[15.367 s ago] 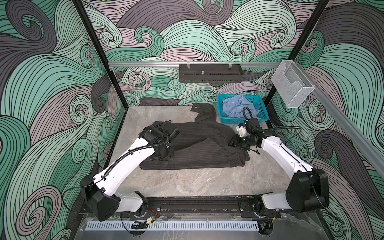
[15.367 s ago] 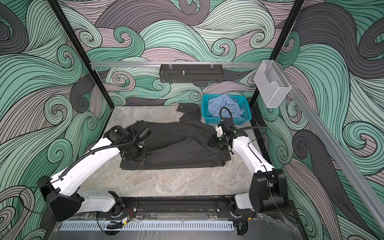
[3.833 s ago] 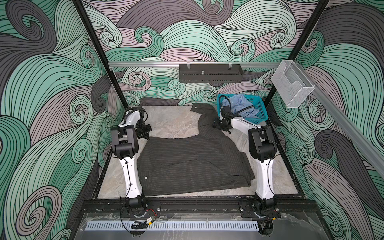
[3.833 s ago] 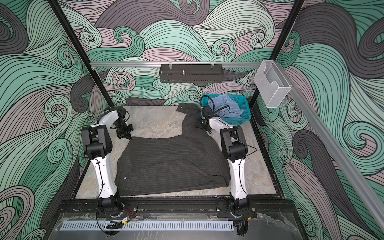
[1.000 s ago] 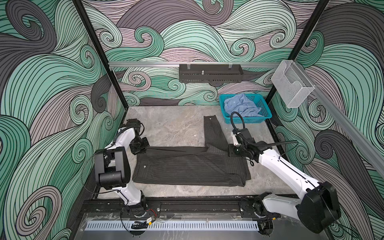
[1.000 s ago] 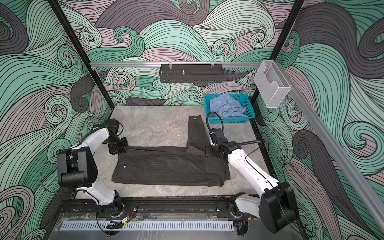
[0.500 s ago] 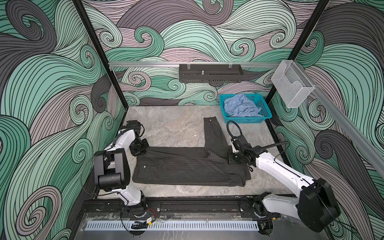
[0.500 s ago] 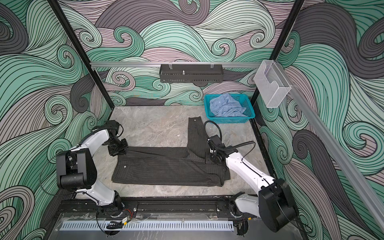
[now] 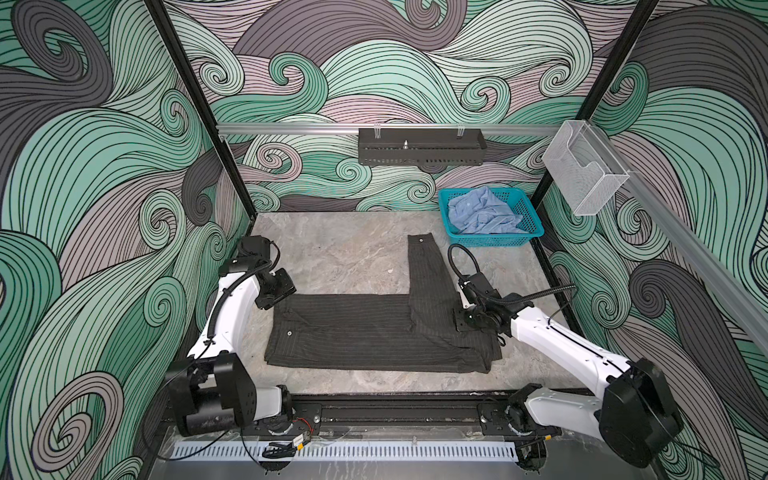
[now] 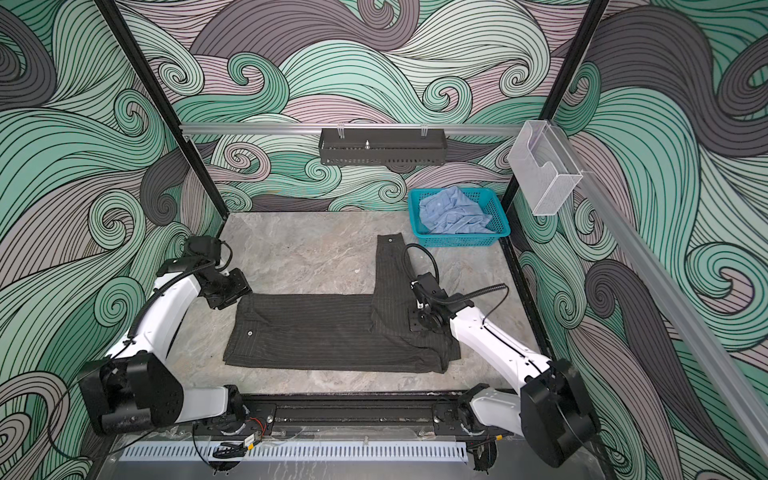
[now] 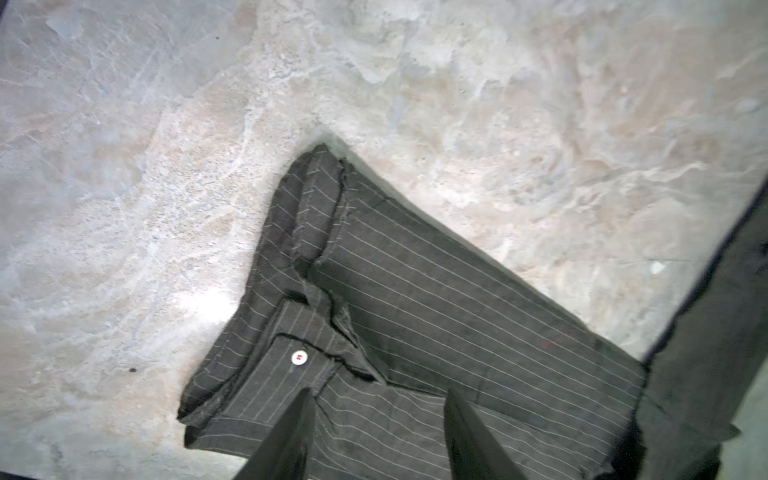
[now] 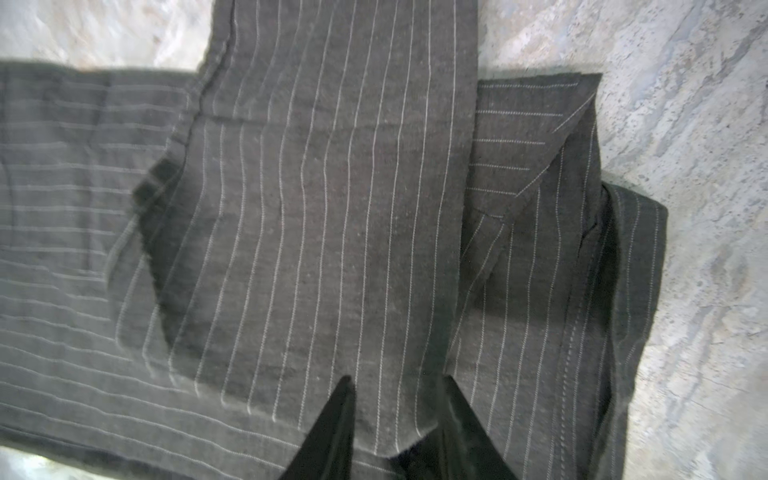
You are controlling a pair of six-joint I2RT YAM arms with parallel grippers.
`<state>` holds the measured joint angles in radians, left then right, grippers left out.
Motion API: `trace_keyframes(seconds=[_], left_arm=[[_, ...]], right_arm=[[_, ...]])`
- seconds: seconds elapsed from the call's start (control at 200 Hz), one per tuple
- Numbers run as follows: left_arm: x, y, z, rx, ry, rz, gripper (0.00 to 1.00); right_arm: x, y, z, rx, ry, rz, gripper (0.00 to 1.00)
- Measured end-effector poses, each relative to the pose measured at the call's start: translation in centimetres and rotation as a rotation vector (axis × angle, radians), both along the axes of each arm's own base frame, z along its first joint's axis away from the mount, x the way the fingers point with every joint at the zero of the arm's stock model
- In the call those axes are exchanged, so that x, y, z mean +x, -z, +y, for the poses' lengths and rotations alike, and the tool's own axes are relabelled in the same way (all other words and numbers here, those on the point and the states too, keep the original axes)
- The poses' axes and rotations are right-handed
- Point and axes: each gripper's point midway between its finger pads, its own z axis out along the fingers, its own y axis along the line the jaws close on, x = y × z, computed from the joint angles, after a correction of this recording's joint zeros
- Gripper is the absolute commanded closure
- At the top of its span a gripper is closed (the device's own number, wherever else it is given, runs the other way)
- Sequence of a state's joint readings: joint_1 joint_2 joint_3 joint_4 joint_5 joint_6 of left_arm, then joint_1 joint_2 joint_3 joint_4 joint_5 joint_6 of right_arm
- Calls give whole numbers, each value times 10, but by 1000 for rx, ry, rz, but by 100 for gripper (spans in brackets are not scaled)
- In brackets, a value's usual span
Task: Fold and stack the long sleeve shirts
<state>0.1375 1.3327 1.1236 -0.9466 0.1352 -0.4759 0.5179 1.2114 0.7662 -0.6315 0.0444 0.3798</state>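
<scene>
The dark pinstriped shirt (image 9: pixel 374 332) (image 10: pixel 332 332) lies folded flat mid-table, one sleeve (image 9: pixel 426 270) stretching toward the back. My left gripper (image 9: pixel 284 294) (image 10: pixel 235 293) is at the shirt's far left corner, and in the left wrist view it (image 11: pixel 379 394) stands open over the striped cloth near a white button (image 11: pixel 299 357). My right gripper (image 9: pixel 462 321) (image 10: pixel 417 323) is low over the shirt's right part, where the sleeve starts. In the right wrist view it (image 12: pixel 399 378) is open, with a cloth corner lying loose between its fingers. The light blue shirt (image 9: pixel 482 214) (image 10: pixel 453 214) sits crumpled.
The light blue shirt rests in a teal mesh basket (image 9: pixel 530 226) at the back right corner. A black rack (image 9: pixel 419 147) and a clear plastic holder (image 9: pixel 582 174) hang on the walls. Bare stone tabletop (image 9: pixel 332 249) shows behind the shirt, and a black rail (image 9: pixel 395 409) runs along the front.
The left gripper went from shut on the dark shirt's folded edge to open, letting it go. The cloth now lies flat, and the right gripper has moved slightly toward the front.
</scene>
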Motion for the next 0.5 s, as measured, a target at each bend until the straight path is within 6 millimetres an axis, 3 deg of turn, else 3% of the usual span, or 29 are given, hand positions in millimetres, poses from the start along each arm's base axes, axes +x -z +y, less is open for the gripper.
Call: trace_keyframes(seconds=[0.08,0.215,0.321,0.501], left_arm=[[4,14,-15,-55,23,46,49],[6,68,-39,-154,47,187,49],[-13,102,-45,-188,31,315,49],[-33,122,-33,-207,-45,399,47]], right_arm=[[-1,-6,-1,3,2,-11,46],[10,-22,1,16,16,-43,44],[35,-34,5,25,38,-67,44],[85,-26,6,-4,66,-59,39]])
